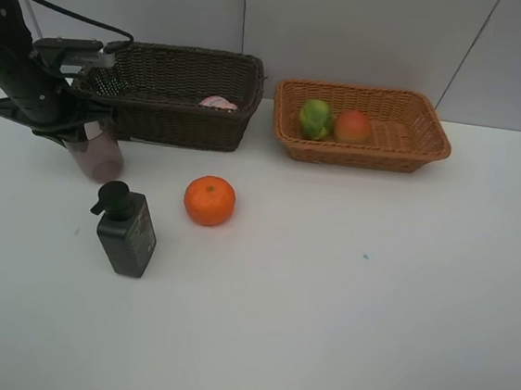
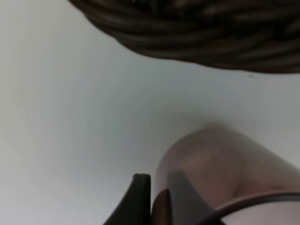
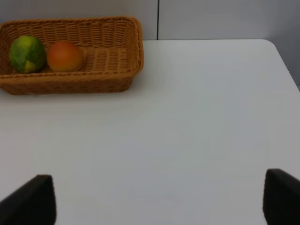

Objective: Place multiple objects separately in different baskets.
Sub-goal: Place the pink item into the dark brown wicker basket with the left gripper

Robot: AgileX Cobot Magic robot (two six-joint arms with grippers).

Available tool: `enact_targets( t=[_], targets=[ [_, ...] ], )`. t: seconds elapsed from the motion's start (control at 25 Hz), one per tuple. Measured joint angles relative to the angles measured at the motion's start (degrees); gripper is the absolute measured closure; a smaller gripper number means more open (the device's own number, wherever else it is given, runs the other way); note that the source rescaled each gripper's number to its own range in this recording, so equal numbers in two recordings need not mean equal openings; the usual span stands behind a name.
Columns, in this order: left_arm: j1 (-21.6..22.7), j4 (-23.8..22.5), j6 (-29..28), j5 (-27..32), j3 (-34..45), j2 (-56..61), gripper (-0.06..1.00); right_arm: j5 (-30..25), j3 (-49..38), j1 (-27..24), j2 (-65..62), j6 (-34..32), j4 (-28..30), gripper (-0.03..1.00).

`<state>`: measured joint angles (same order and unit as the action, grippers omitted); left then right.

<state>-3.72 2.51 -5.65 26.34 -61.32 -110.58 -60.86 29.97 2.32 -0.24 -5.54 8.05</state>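
- The tabletop (image 1: 343, 297) carries two baskets along its back edge, the dark brown basket (image 1: 170, 122) toward the back-left corner.
- The left arm reaches in from the left edge, angled downward. Its end effector (image 1: 85, 135) is clamped on the wall of the mauve cup (image 1: 102, 158), one finger apparently inside the rim.
- The right end effector (image 3: 157, 199) is spread wide over bare tabletop, holding nothing.
- The cup tilts just in front of the dark basket's front-left corner. It looks light, thin and slick, so a rim pinch suits it, though I'd expect it to flex or swing.
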Motion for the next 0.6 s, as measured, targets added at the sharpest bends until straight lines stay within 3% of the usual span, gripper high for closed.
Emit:
enact_targets(
  t=[0.24,0.6],
  targets=[
    [0.0,0.1,-0.1,0.0,0.0,0.0,0.94,0.0,0.0,0.0,0.0,0.0,0.0,0.09],
    [0.0,4.8,-0.1,4.7,0.0,5.7,0.94,0.0,0.0,0.0,0.0,0.0,0.0,0.09]
  ],
)
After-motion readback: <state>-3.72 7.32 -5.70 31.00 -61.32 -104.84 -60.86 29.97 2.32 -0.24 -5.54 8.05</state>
